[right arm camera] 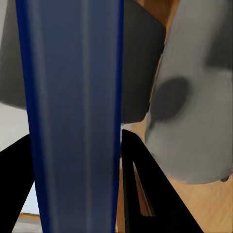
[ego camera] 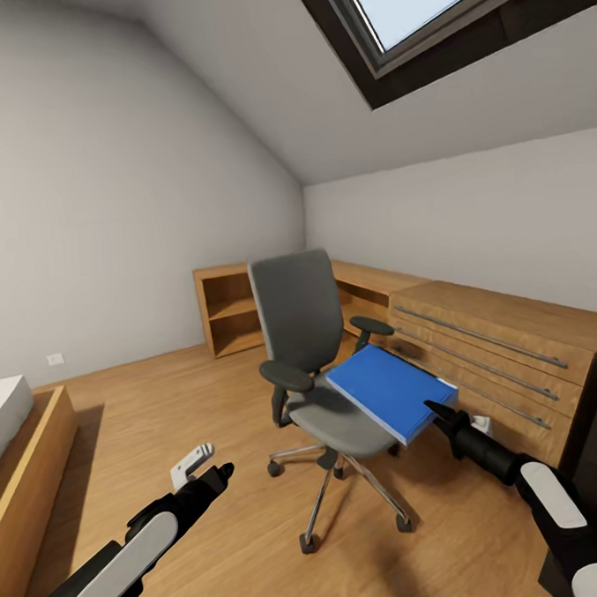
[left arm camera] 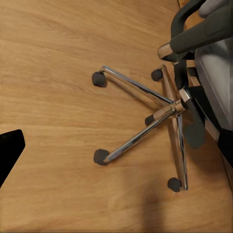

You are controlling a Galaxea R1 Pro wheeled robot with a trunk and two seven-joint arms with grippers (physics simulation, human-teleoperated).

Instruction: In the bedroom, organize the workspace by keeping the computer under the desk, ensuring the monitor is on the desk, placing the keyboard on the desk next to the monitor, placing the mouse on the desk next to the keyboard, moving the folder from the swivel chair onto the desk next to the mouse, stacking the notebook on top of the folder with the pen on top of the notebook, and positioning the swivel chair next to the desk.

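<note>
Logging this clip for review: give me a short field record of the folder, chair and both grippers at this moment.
folder: blue, tilted above the seat, its edge between the right gripper's fingers
swivel chair: upright on the wood floor, beside the light-wood drawer chest
right gripper: shut on the folder's near corner
left gripper: holding nothing, low over the floor; open or shut unclear

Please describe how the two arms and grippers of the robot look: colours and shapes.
Both arms are black with rounded white panels on the forearms. The left gripper has black fingers and a pale grey, bracket-like part. The right gripper tapers to slim black fingers. No cables or markings are visible.
</note>
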